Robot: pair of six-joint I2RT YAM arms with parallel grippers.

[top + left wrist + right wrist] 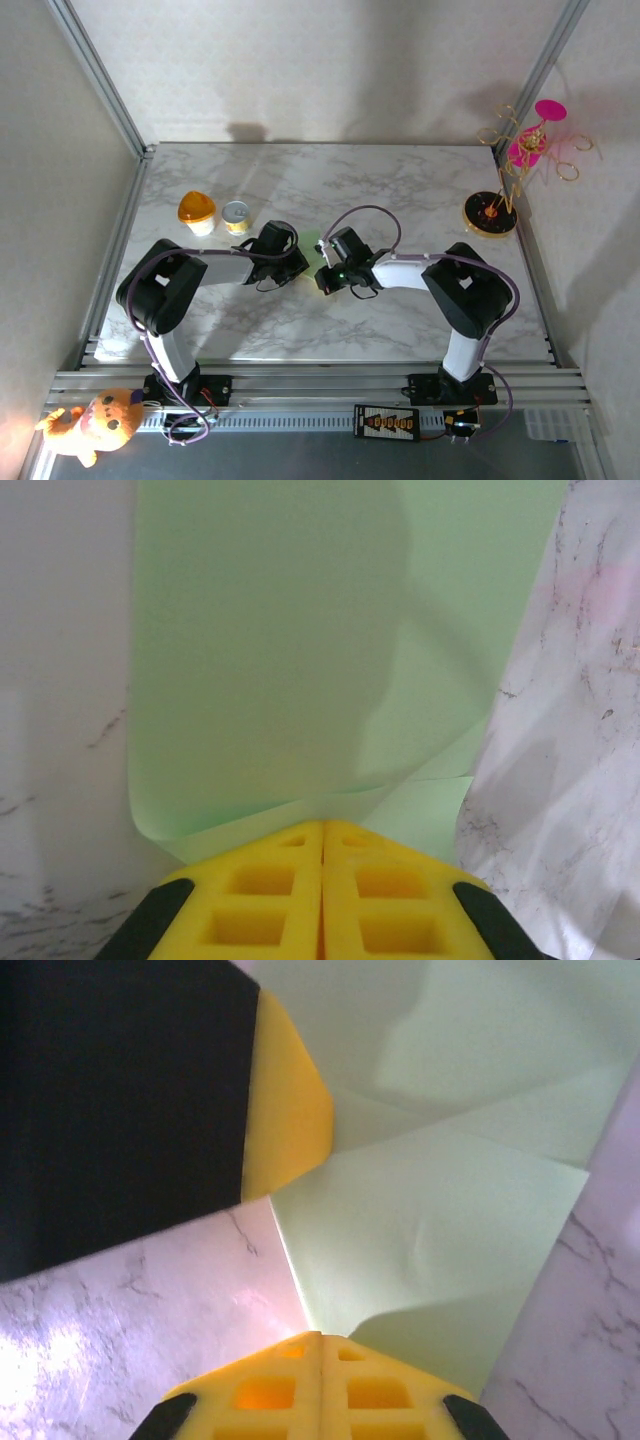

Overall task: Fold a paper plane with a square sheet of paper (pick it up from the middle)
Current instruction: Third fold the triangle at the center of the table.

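Note:
The square sheet of paper, pale green, lies on the marble table between my two grippers at the table's middle. My left gripper is shut, its yellow fingertips pressed together on the paper's near fold. From there the sheet lies nearly flat along the table. My right gripper is also shut and pinches an edge of the sheet at its tips. In the right wrist view the left gripper's yellow and black finger sits close at the upper left. No paper plane shape shows.
An orange-lidded cup and a small yellow tin stand just behind the left arm. A pink-and-gold ornament stand is at the back right corner. A plush toy lies off the table at the front left.

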